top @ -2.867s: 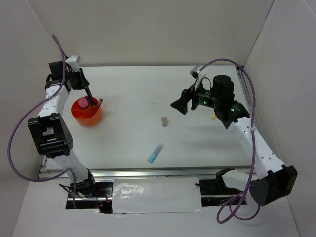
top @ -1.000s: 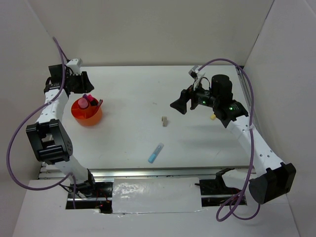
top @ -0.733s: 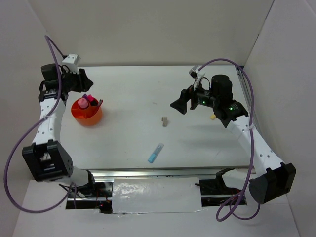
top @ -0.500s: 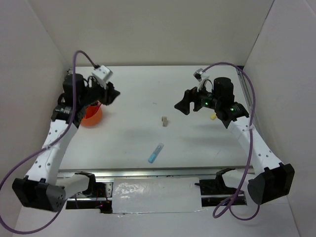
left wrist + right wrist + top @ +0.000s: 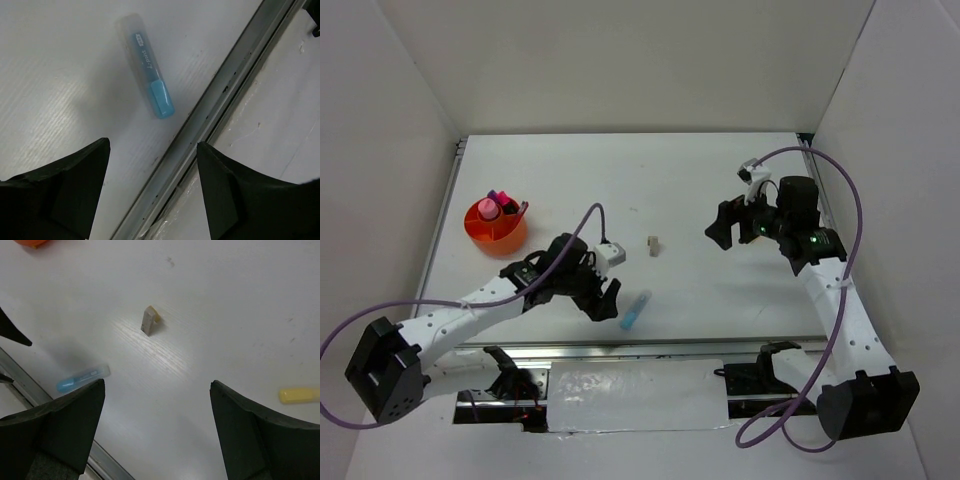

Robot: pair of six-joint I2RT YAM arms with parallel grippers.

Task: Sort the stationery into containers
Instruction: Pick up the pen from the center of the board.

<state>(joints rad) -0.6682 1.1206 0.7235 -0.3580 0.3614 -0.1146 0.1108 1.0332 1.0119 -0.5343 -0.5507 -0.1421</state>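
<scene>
While your left tool [image 5: 152, 147] hangs spread and empty, grip the probably weightless, slick blue highlighter [image 5: 145, 67] near the table's front edge across its mid-barrel.

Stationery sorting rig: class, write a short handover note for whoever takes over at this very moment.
Left gripper: open, empty, hovering just short of the blue highlighter, which lies flat near the front edge of the table.
Right gripper: open, empty, raised above the table.
Done: the orange cup at far left holds a pink highlighter and other pens.
Left: blue highlighter, beige block mid-table and yellow highlighter on the right, all loose on the table.
</scene>
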